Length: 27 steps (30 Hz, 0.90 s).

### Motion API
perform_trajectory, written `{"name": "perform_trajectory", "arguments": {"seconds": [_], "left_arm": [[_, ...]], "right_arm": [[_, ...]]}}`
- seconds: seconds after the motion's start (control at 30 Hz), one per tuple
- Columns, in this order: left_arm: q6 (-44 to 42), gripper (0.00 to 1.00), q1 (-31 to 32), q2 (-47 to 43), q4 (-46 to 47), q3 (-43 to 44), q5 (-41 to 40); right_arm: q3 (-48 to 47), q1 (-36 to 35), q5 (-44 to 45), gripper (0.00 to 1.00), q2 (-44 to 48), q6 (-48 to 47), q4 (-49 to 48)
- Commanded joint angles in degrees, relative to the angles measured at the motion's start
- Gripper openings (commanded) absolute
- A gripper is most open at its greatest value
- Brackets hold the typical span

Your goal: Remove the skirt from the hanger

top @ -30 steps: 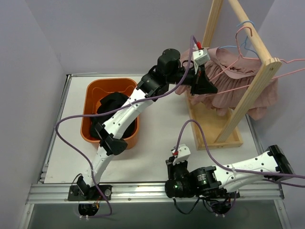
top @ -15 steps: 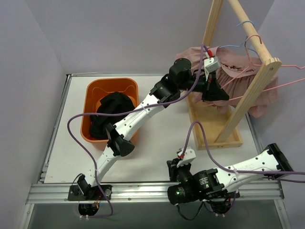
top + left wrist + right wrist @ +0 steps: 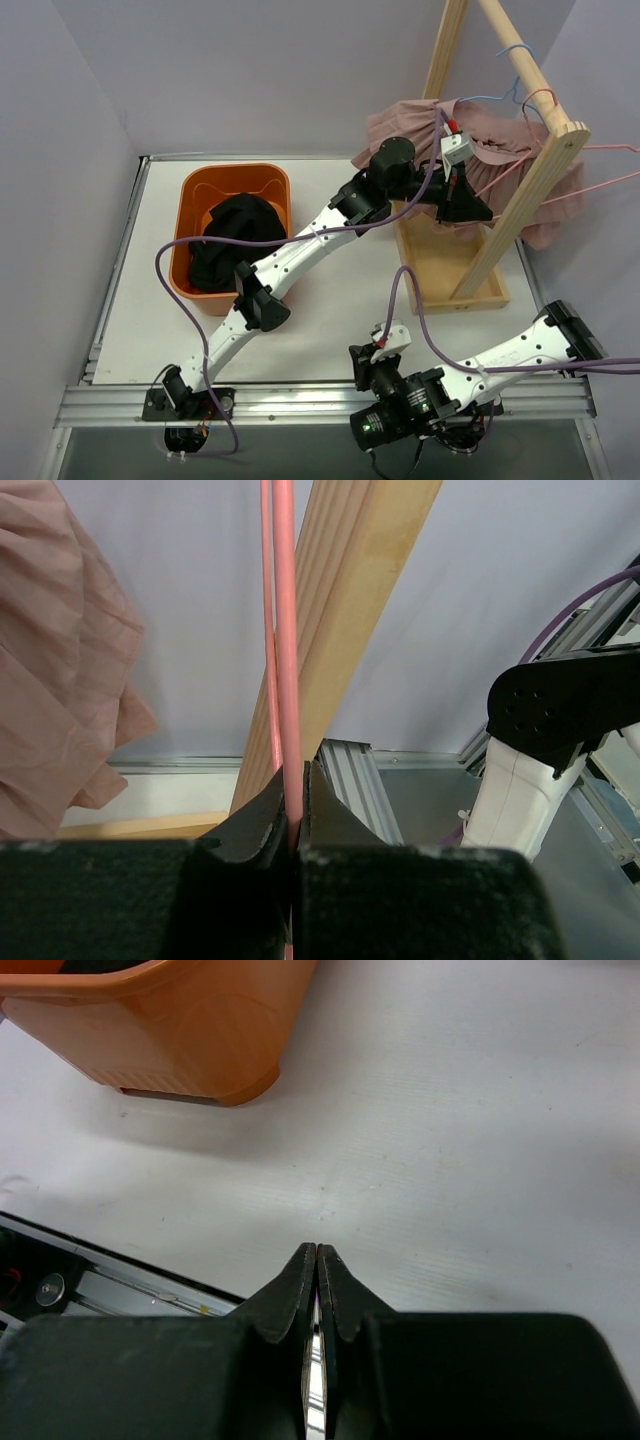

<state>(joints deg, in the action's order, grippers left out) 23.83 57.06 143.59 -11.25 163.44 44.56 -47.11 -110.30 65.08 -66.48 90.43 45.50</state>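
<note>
Skirt (image 3: 60, 660) beside hanger (image 3: 284, 630) in left tool (image 3: 293, 785)

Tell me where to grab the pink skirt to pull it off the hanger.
Probably the loose hem of the skirt hanging right of the wooden rack post, approached from the near side. It droops free there, while the left gripper pinches the hanger wire left of the post.

White tabletop (image 3: 330, 300), enclosed left, far and right by plain pale-violet walls (image 3: 250, 70); aluminium rail (image 3: 290, 400) along its near edge.
</note>
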Motion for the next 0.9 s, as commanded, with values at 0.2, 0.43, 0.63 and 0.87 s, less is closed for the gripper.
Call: {"name": "perform_trajectory", "arguments": {"seconds": [0.2, 0.43, 0.63, 0.87], "left_arm": [[-0.63, 0.02, 1.65, 0.9, -0.79, 2.33, 1.85], [1.91, 0.02, 2.27, -1.2, 3.41, 1.89, 4.31], [4.47, 0.02, 2.0, -3.49, 7.39, 1.8, 4.49], [3.94, 0.02, 2.79, -0.42, 5.01, 1.71, 4.4]], "right_arm": [[-1.49, -2.11, 5.32, 0.0, 0.2, 11.95, 8.29], [0.0, -3.25, 6.11, 0.0, 1.7, 12.84, 7.76], [-2.19, -3.87, 6.29, 0.0, -0.49, 14.15, 10.84], [-3.34, -4.66, 7.78, 0.0, -1.73, 17.84, 14.09]]}}
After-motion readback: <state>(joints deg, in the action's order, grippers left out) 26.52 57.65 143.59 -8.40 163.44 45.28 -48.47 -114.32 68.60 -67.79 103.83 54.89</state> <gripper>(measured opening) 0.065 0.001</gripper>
